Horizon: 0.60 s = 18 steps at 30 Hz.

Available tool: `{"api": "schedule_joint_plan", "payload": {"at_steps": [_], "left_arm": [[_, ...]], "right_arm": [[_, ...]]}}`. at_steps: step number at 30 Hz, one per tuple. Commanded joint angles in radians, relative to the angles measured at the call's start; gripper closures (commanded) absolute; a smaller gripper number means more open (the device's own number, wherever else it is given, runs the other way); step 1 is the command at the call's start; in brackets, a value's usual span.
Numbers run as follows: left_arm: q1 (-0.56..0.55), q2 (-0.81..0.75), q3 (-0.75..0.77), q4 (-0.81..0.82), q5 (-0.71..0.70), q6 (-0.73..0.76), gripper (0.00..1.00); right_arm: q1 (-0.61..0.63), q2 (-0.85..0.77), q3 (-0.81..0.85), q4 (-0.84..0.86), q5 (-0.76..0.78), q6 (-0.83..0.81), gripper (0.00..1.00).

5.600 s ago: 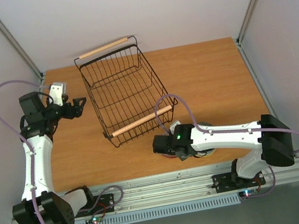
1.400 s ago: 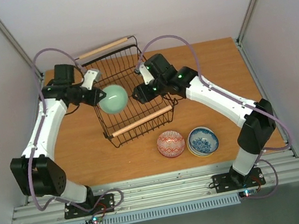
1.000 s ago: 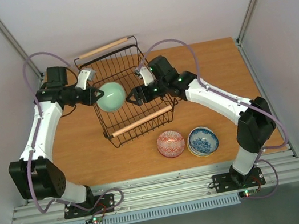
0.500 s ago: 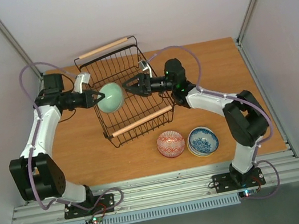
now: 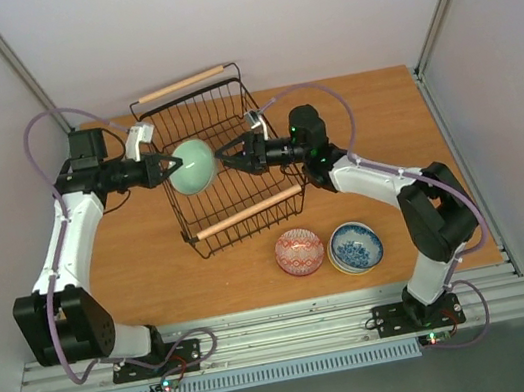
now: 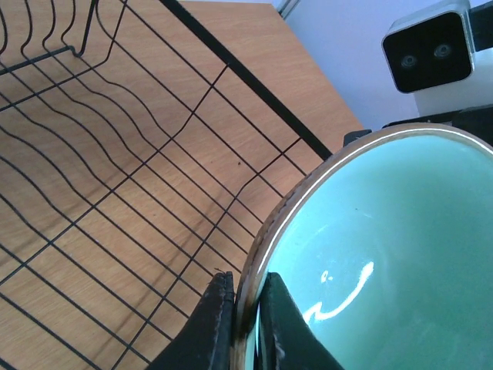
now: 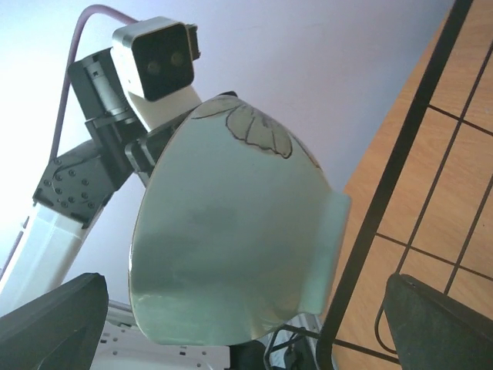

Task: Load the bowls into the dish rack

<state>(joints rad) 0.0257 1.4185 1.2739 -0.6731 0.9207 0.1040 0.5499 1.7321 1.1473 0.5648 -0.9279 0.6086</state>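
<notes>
Top external, bowls: three plainly seen, namely one mint green bowl, one red-patterned bowl and one blue-and-white bowl. The last seems to sit on another; how many lie under it I cannot tell.
Dish rack: one dish rack of black wire, under both hands, with two wooden rods, the far handle and the near handle.
Counter: one counter of orange-brown wood grain, carrying the rack and the loose bowls.
Room: pale walls on three sides, with metal posts running up from the far corners.
Left hand: the left hand reaches level over the rack's left wall. In the left wrist view its fingers pinch the rim of the mint green bowl, one inside and one outside.
Right hand: the right hand points level at the left hand, fingers spread wide. The bowl's foot is just ahead of them; whether they touch I cannot tell.
Mint green bowl: held on edge between the two hands, above the rack floor.
Other bowls: on the counter, well apart from both hands and side by side beyond the near handle.
</notes>
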Motion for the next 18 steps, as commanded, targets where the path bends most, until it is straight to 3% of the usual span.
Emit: {"api": "schedule_joint_plan", "payload": {"at_steps": [1,17,18], "left_arm": [[0.003,-0.018,-0.001,0.086,0.077,-0.034,1.0],[0.003,-0.017,-0.034,0.089,0.103,-0.039,0.99],[0.002,-0.016,-0.037,0.09,0.104,-0.039,0.99]], "right_arm": [[0.02,-0.011,0.022,-0.068,-0.001,-0.068,0.01],[0.087,0.11,0.135,0.036,-0.059,0.008,0.01],[0.091,0.113,0.139,0.042,-0.062,0.009,0.06]]}}
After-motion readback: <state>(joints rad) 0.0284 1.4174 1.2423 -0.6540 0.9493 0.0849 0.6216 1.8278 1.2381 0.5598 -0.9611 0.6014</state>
